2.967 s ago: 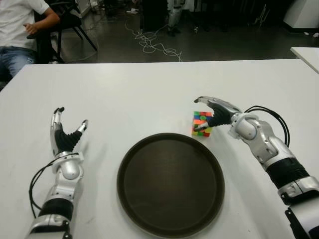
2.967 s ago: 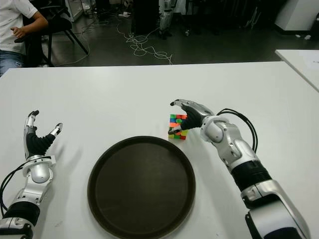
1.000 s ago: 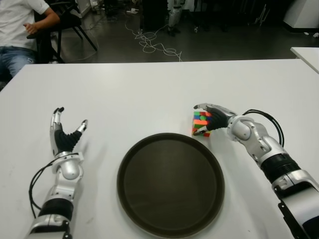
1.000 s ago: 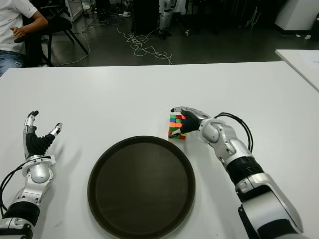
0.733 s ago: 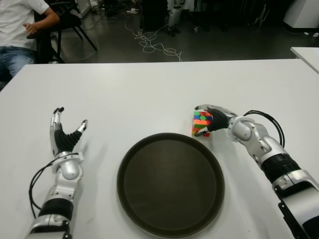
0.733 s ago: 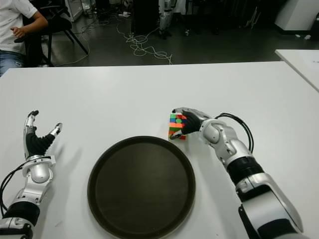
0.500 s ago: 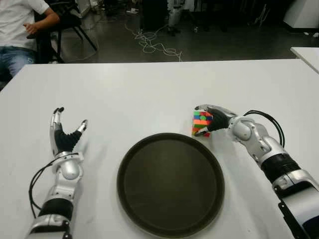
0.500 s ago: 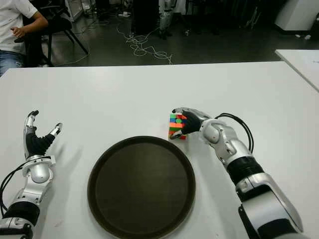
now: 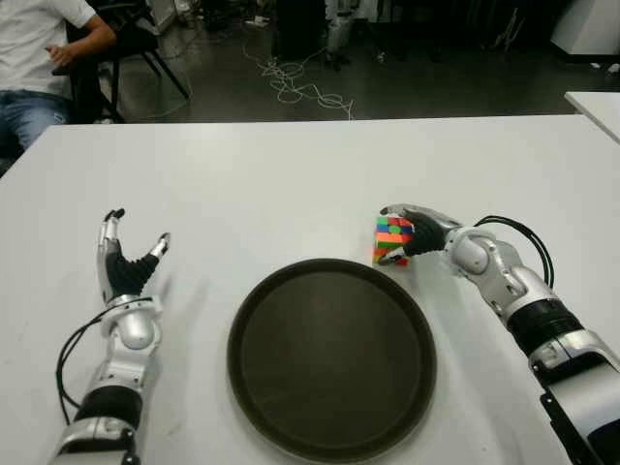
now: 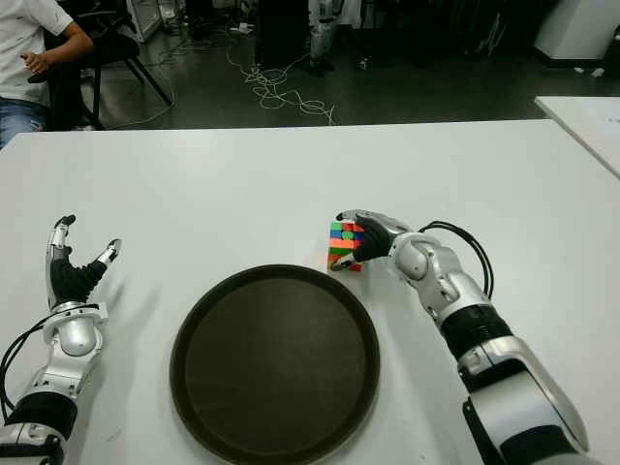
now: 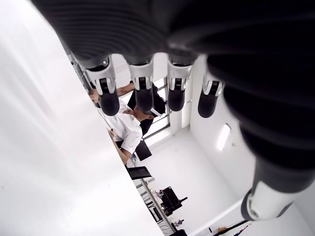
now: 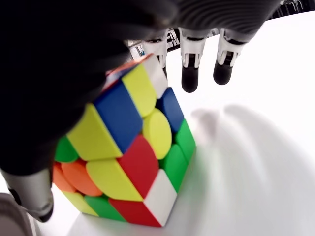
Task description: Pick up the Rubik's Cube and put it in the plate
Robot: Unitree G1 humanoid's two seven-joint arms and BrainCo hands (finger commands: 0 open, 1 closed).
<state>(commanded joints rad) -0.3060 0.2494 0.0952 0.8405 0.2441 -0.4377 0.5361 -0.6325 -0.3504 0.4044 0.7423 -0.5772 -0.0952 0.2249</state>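
Your white worktop [image 9: 291, 174] carries the dark round plate [image 9: 254, 387], empty. Your right hand [image 9: 415, 229] has closed around the Rubik's Cube [image 9: 390, 239] just beyond the plate's rim; next, lift and carry it over. Your left hand [image 9: 124, 262] stands open, well left of the plate.

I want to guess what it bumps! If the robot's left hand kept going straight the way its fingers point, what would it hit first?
Probably nothing: the left hand points across bare white table, open and away from the plate and cube.
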